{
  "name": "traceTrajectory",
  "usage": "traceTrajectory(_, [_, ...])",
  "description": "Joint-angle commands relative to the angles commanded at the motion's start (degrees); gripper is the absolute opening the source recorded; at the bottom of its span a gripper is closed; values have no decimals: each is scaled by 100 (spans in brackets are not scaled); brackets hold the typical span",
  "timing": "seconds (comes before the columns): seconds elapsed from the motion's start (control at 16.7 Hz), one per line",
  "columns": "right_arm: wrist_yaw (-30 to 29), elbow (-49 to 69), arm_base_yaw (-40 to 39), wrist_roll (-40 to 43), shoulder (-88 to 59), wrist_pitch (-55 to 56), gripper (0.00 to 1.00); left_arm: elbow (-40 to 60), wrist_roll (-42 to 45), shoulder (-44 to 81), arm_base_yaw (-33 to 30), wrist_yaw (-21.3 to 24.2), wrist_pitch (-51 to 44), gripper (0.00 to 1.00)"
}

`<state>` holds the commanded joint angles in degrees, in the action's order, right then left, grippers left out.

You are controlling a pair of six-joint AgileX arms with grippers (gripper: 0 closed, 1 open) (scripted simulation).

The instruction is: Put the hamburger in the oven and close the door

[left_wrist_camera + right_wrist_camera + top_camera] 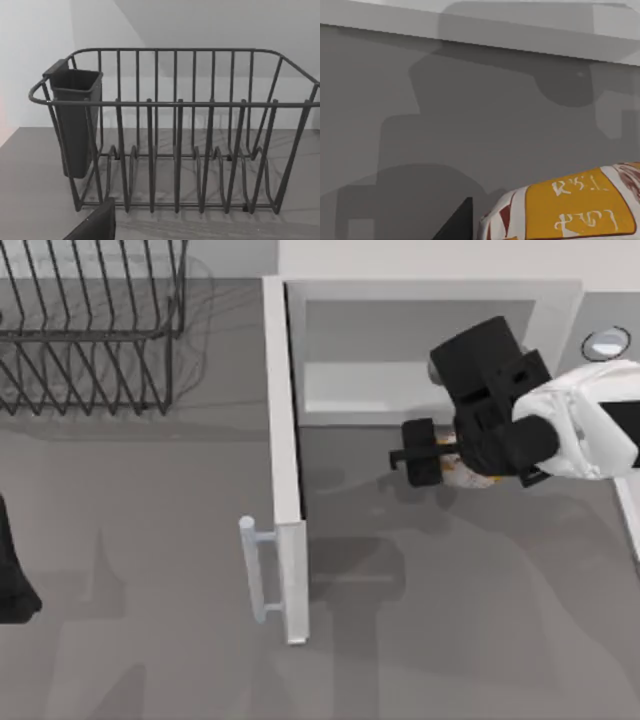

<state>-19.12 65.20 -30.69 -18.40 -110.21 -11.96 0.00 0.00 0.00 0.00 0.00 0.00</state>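
Note:
The oven stands at the back of the table, its pale cavity facing me. Its door is swung wide open and juts toward the table's front, with the bar handle on its left face. My right gripper holds the hamburger just in front of the cavity. Most of the hamburger lies under the black wrist. In the right wrist view the hamburger sits very close, white with an orange panel. My left gripper is parked at the table's left edge.
A black wire dish rack occupies the back left; the left wrist view looks at this rack and its dark cup. A silver-ringed knob sits on the oven's right panel. Grey tabletop spreads in front.

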Motion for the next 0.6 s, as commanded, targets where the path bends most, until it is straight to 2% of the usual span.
traceTrajectory(0.36, [-1016,429,-310,268,-1420,3191,0,0,0,0,0,0,0,100])
traceTrajectory(0.6, [-1442,634,-427,341,-1936,4339,0,0,0,0,0,0,0,100])
